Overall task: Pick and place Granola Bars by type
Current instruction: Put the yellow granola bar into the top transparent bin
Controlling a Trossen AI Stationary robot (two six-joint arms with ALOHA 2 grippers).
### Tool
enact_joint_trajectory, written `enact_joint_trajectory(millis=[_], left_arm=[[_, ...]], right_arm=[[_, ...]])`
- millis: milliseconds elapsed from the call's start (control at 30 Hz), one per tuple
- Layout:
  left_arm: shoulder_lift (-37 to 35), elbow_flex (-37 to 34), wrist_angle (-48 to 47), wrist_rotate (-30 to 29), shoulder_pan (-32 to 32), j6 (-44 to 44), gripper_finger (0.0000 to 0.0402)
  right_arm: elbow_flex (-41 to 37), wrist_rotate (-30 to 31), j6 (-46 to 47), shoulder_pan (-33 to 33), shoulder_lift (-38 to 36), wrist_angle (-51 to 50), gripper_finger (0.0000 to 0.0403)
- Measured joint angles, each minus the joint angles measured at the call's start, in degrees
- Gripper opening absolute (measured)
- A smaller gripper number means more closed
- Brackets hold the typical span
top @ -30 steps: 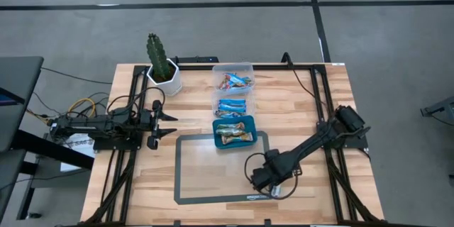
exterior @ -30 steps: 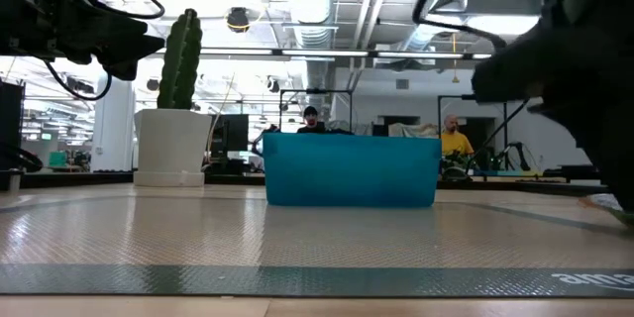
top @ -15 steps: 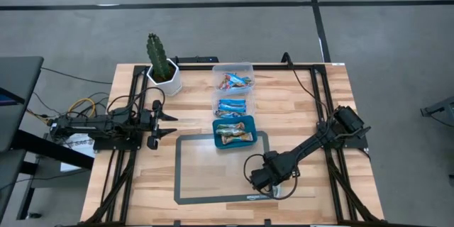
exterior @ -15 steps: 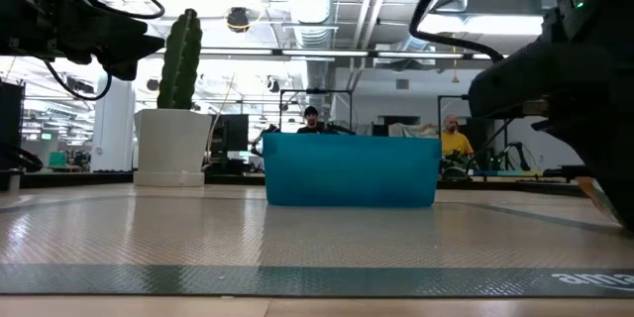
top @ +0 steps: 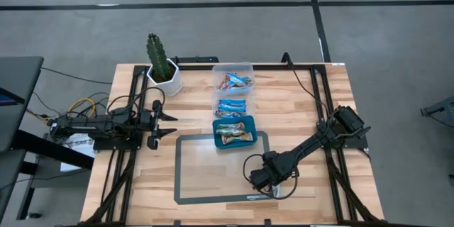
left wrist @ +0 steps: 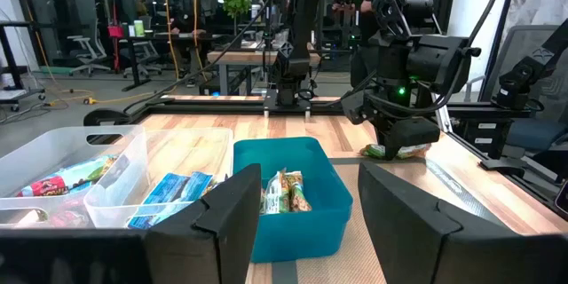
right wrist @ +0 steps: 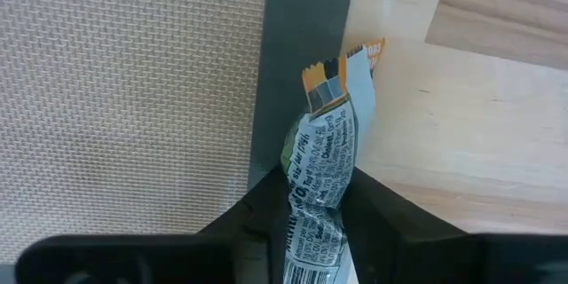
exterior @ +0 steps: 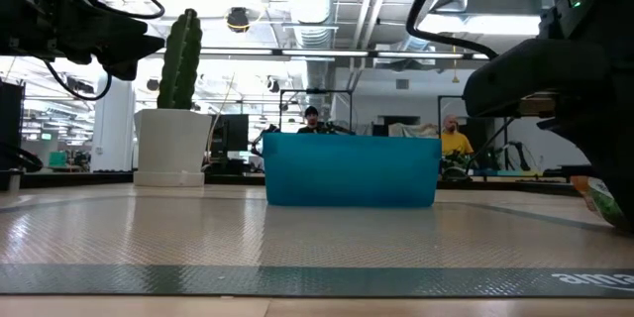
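My right gripper (right wrist: 315, 197) is shut on a granola bar (right wrist: 324, 155) in a silver-green wrapper with an orange serrated end. It stands at the near right corner of the grey-bordered mat (top: 186, 177). The left wrist view shows that gripper (left wrist: 401, 135) low over the table with the bar (left wrist: 392, 151) under it. More bars lie sorted in the teal tray (top: 219, 142) and in two clear bins (top: 246, 104), (top: 248, 67) behind it. My left gripper (top: 170, 125) waits open at the table's left side. My right gripper pinches the bar's middle (right wrist: 312, 186) between its two fingers (right wrist: 266, 206), coming from above and lying across the bar. The orange serrated end (right wrist: 346, 62) sticks out past the fingertips, over the mat's dark border and the wood. Whether the bar is clear of the table I cannot tell.
A potted cactus (top: 162, 67) stands at the far left of the table. The arms' black frame rails (top: 316, 92) run along both sides. People sit at desks in the room beyond the table.
In the low view my right arm has shifted a little toward the teal tray, and the bar's green end now shows beneath it at the right edge. My left arm has kept still.
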Motion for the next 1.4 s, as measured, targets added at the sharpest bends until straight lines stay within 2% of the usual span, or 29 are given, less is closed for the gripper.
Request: enact_joint_trajectory(millis=[267, 467, 633, 833, 1000, 1167, 1400], left_arm=[[0.0, 0.0, 0.0, 0.0, 0.0, 0.0, 0.0183], [0.0, 0.0, 0.0, 0.0, 0.0, 0.0, 0.0183], [0.0, 0.0, 0.0, 0.0, 0.0, 0.0, 0.0183], [0.0, 0.0, 0.0, 0.0, 0.0, 0.0, 0.0183], [0.0, 0.0, 0.0, 0.0, 0.0, 0.0, 0.0183], [0.0, 0.0, 0.0, 0.0, 0.0, 0.0, 0.0183], [0.0, 0.0, 0.0, 0.1, 0.0, 0.0, 0.0183]], right_arm=[[-0.1, 0.5, -0.1, -0.1, -0.4, -0.1, 0.008], [-0.2, 6.3, -0.9, -1.3, -4.9, -1.7, 0.0079], [-0.1, 13.5, -8.3, -4.5, -10.9, -2.0, 0.0079], [1.3, 20.7, -25.1, -11.4, -17.6, -1.4, 0.0079], [3.1, 20.9, -45.1, -18.3, -20.8, 0.3, 0.0079], [6.3, 13.3, -69.4, -25.1, -21.1, 0.5, 0.0079], [12.9, 1.3, -99.2, -30.6, -16.6, -0.3, 0.0079]])
